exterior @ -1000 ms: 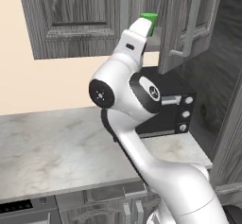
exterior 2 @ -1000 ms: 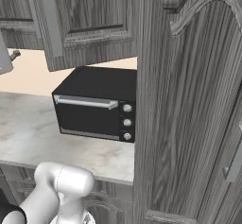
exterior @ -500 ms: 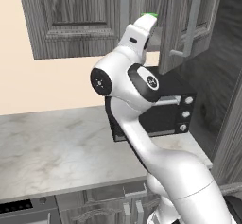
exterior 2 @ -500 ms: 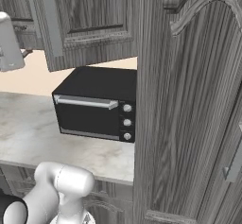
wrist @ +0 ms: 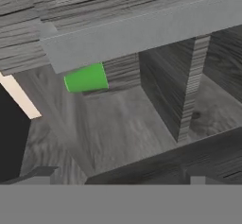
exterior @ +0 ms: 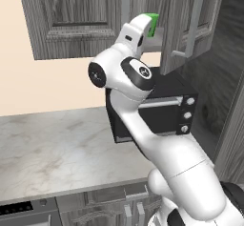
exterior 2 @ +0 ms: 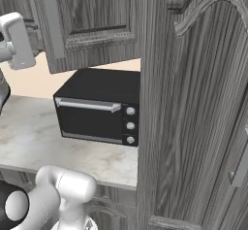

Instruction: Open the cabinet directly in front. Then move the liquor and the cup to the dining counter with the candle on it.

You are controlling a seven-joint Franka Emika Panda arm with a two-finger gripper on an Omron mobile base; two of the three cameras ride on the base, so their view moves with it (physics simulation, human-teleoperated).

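The cabinet (exterior: pixel 71 20) hangs above the counter with its right door (exterior: pixel 190 25) swung open. Inside it stands the green cup (exterior: pixel 151 24), and in the hand view the cup (wrist: pixel 86 78) is on the shelf floor, its top hidden by a grey edge. My gripper (exterior: pixel 142 28) is raised to the cabinet's opening, just in front of the cup and apart from it. In the hand view the gripper (wrist: pixel 120 178) is open with nothing between its tips. The liquor, the dining counter and the candle are out of view.
A black microwave (exterior: pixel 157 106) sits on the marble counter (exterior: pixel 52 148) right under the cabinet. The open door's bar handle (exterior: pixel 190 29) hangs to the right of my hand. A tall dark wood panel (exterior 2: pixel 193 103) stands close on the right.
The arm has lifted the hand higher and closer to the cabinet opening, and the hand has come into the right base view. The cup has not moved.
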